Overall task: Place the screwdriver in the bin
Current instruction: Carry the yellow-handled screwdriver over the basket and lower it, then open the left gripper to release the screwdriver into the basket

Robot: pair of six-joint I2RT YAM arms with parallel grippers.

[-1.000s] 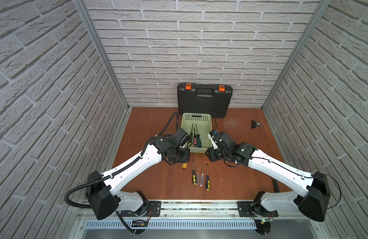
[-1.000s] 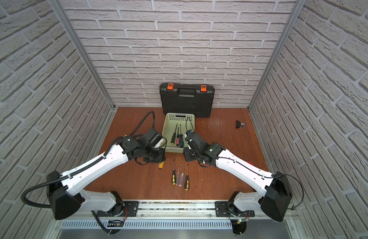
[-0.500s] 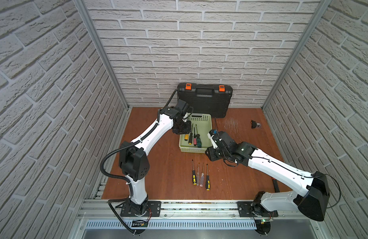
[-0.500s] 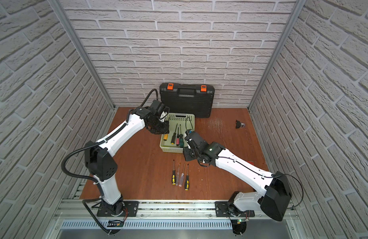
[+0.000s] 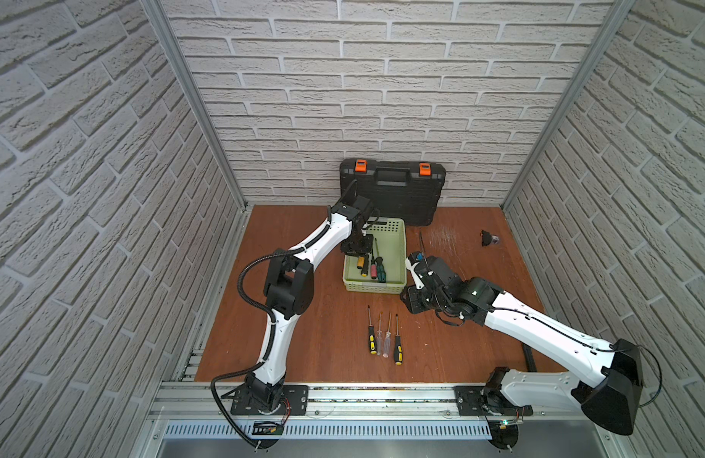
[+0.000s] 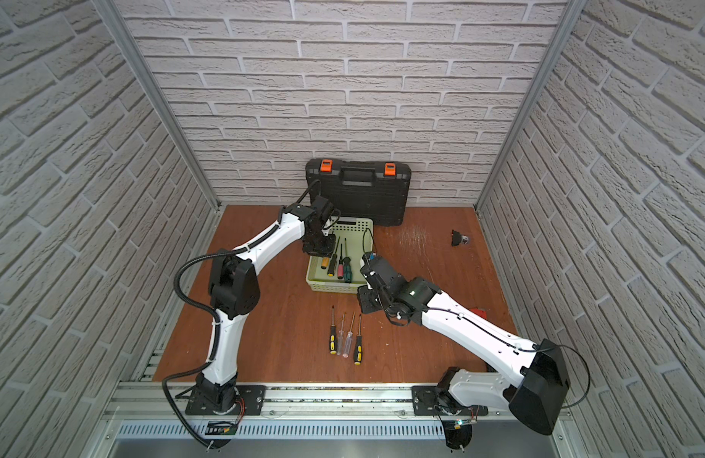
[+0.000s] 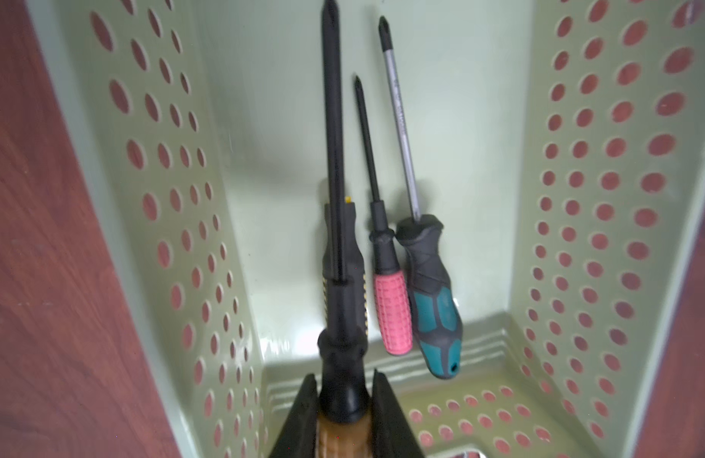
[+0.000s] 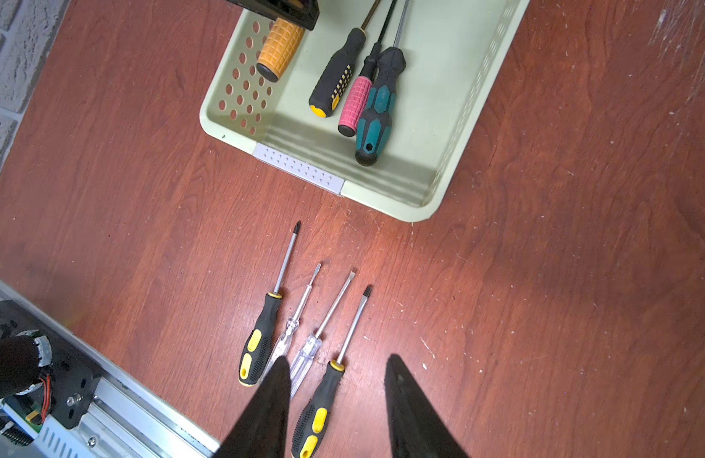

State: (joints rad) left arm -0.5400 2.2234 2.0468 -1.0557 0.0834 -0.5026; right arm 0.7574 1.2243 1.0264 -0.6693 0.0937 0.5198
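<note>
My left gripper (image 7: 342,376) is shut on the screwdriver (image 7: 331,158), which has an orange handle and a long black shaft. It holds the tool over the left side of the pale green bin (image 5: 374,287), shaft pointing along the bin's floor. In both top views the left gripper (image 5: 356,248) (image 6: 317,248) sits just above the orange handle (image 8: 279,51). Three other screwdrivers (image 7: 394,309) lie inside the bin (image 7: 580,198). My right gripper (image 8: 338,359) stands open, empty, above the table in front of the bin's right corner (image 5: 410,301).
Several small screwdrivers (image 5: 382,337) lie side by side on the wooden table in front of the bin. A black tool case (image 5: 394,194) with orange latches leans on the back wall behind the bin. A small black object (image 5: 487,238) sits at the back right.
The left arm has come down from above the table at the bin's front left and swung over the bin with the screwdriver. The right arm has moved slightly to the right.
</note>
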